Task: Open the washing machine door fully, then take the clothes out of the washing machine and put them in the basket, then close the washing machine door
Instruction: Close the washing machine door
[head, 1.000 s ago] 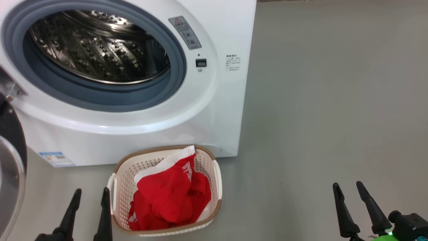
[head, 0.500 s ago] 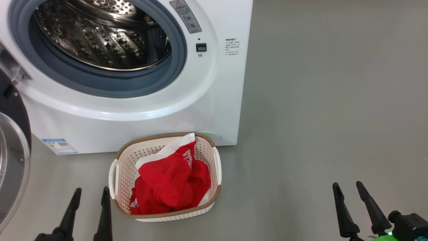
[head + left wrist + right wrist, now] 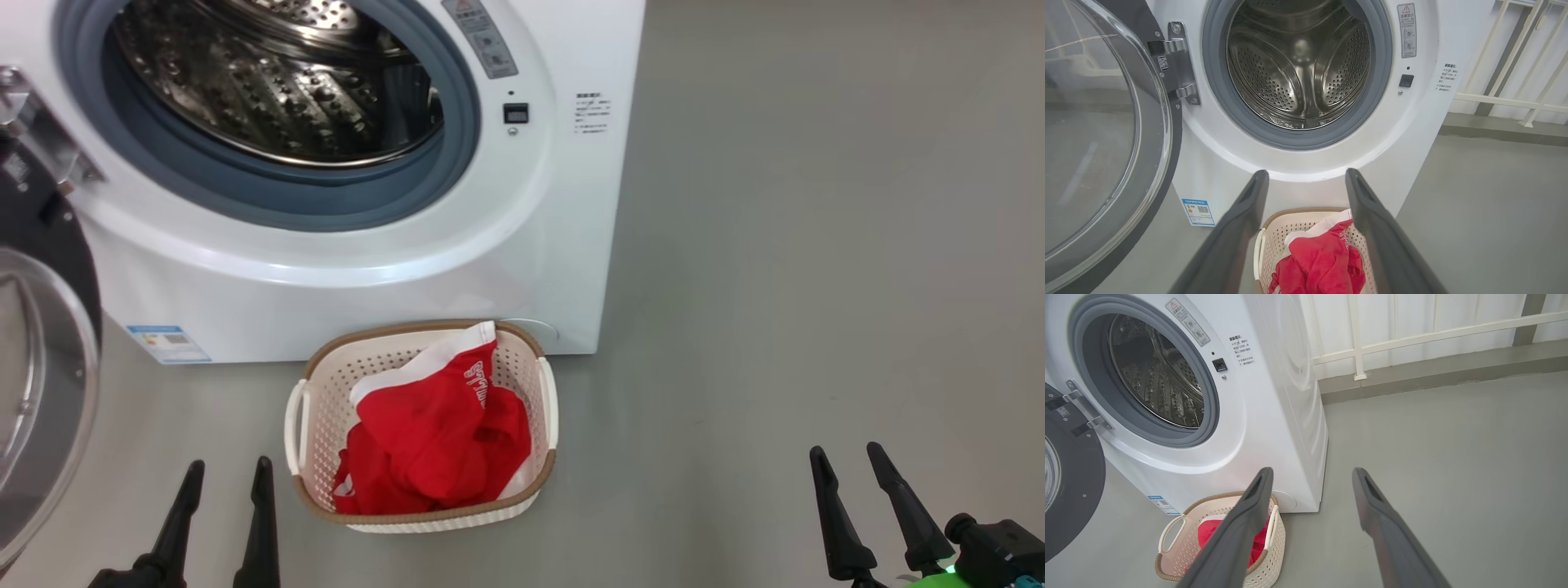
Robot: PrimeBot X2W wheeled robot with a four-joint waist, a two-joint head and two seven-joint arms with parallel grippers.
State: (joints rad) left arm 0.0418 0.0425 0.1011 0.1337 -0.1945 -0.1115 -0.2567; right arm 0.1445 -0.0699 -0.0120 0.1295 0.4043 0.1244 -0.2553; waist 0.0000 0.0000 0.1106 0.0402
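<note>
The washing machine door (image 3: pixel 37 359), a glossy black rim around a clear bulging window, hangs swung wide to the left of the left gripper (image 3: pixel 229 464). That gripper's 2 dark fingers are spread apart, gripping nothing. Beyond it stands the white washing machine (image 3: pixel 367 278), its grey-blue gasket ringing a perforated steel drum (image 3: pixel 286 90). Just right of the left gripper sits the cream perforated basket (image 3: pixel 424 328) with a brown rim, holding the red clothes (image 3: pixel 433 441) with white trim. Well right of the basket, the right gripper (image 3: pixel 846 449) is likewise spread and released above the grey floor (image 3: pixel 775 286).
</note>
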